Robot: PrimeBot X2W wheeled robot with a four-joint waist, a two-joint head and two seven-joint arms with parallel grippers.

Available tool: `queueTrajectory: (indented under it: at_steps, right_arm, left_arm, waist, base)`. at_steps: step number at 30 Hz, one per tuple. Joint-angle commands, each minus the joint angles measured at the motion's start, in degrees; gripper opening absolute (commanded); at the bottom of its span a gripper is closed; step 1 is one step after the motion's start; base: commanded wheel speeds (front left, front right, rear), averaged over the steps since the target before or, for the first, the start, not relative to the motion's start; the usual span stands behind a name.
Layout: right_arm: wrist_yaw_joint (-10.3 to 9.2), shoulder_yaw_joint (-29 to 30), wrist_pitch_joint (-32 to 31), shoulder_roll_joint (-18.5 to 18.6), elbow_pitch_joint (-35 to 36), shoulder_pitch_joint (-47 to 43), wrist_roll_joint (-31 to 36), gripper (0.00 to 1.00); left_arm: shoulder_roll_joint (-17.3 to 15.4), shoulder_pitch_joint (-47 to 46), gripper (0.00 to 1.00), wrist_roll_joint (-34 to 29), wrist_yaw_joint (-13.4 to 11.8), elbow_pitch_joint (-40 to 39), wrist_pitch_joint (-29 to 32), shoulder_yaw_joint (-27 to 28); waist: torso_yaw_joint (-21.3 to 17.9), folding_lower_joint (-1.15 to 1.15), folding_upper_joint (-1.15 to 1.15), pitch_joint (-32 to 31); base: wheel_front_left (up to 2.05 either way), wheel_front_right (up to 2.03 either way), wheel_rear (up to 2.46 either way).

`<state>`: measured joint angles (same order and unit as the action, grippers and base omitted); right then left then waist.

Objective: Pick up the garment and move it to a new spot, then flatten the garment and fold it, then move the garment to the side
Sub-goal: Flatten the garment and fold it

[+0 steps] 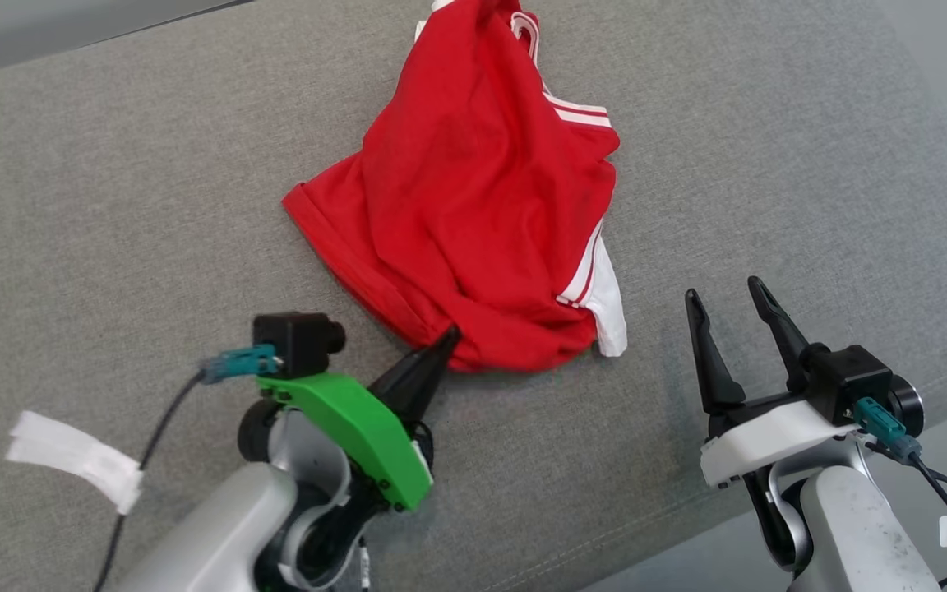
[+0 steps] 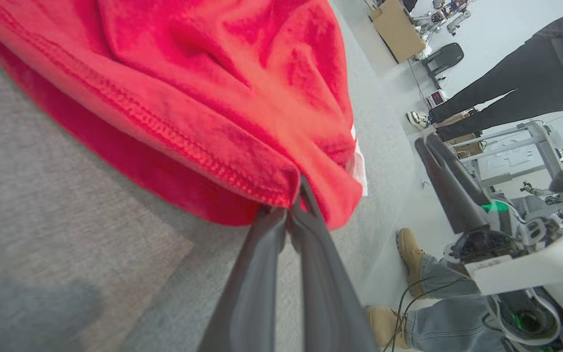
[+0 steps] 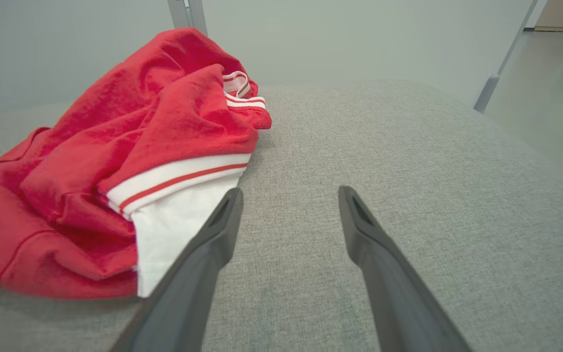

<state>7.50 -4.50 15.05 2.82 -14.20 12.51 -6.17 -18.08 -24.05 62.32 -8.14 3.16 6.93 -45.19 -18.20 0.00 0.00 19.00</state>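
Head view. Red garment (image 1: 473,189) with white striped trim, heaped in the upper middle of the grey cushion (image 1: 112,205), far end cut by the top of the frame. Wide bare fabric on both sides, a narrower band in front. Cushion's back edge across the upper left corner. Front edge slanting through the lower right, pale floor beyond. Left gripper (image 1: 450,333) at the heap's nearest hem, fingers pressed together and pinching the red cloth. Right gripper (image 1: 723,289) near the front edge, fingers spread with nothing between them, close to the garment's white corner but not touching it. Strip of white tape (image 1: 71,460) on the left arm's cable at lower left, well apart from the cloth.

Left wrist view. Left gripper (image 2: 293,205) clamped on the stitched hem of the garment (image 2: 203,88), cloth bulging above and to the left. Bare cushion (image 2: 42,220) on the left, ending at an edge on the right. Past that edge: the right gripper (image 2: 425,141), a person's tan boots (image 2: 411,254), another person's dark trouser legs (image 2: 506,83), a cardboard box (image 2: 399,29).

Right wrist view. Right gripper (image 3: 291,190) with fingers wide apart over bare cushion (image 3: 408,171), gripping nothing. Garment (image 3: 115,161) on the left, white panel and striped band nearest. Left finger overlapping that white panel in the picture — contact impossible to tell. Free grey fabric ahead and to the right up to the rounded edge, a metal leg (image 3: 501,63) standing beyond.
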Motion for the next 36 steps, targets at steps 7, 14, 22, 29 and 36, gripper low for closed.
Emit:
queueTrajectory:
  at_steps: [7,14,22,29,36]
  right_arm:
    - [-0.02,0.4,0.2,0.1,0.0,-1.0,1.1,1.0]
    - [-0.02,-0.7,0.2,0.2,-0.3,0.1,0.2,1.0]
    - [-0.02,-1.9,0.2,0.1,-0.4,-0.1,-2.7,1.0]
    - [-0.02,-2.5,0.2,0.2,-0.5,0.9,-3.3,1.0]
    - [-0.02,-1.0,0.2,0.1,-0.6,0.0,-1.5,1.0]
  left_arm:
    - [-10.2,-0.3,0.0,6.2,-0.2,-24.3,3.3,9.0]
    - [-17.4,-9.1,0.0,11.1,-6.4,-36.5,14.5,14.9]
    - [-26.5,-14.0,0.0,13.0,-13.5,-29.5,26.9,16.4]
    - [-26.2,-7.4,0.0,14.4,-12.3,-13.0,23.2,17.5]
    - [-20.3,-3.1,0.67,15.1,-8.9,-3.5,13.6,19.7]
  waist:
    - [3.2,0.0,0.0,-1.1]
    - [4.4,0.0,0.0,-2.1]
    - [2.4,0.0,0.0,-1.8]
    - [0.4,0.0,0.0,0.1]
    - [0.7,0.0,0.0,0.1]
  base:
    - [0.0,0.0,0.0]
    - [0.0,0.0,0.0]
    - [0.0,0.0,0.0]
    - [0.0,0.0,0.0]
    - [0.0,0.0,0.0]
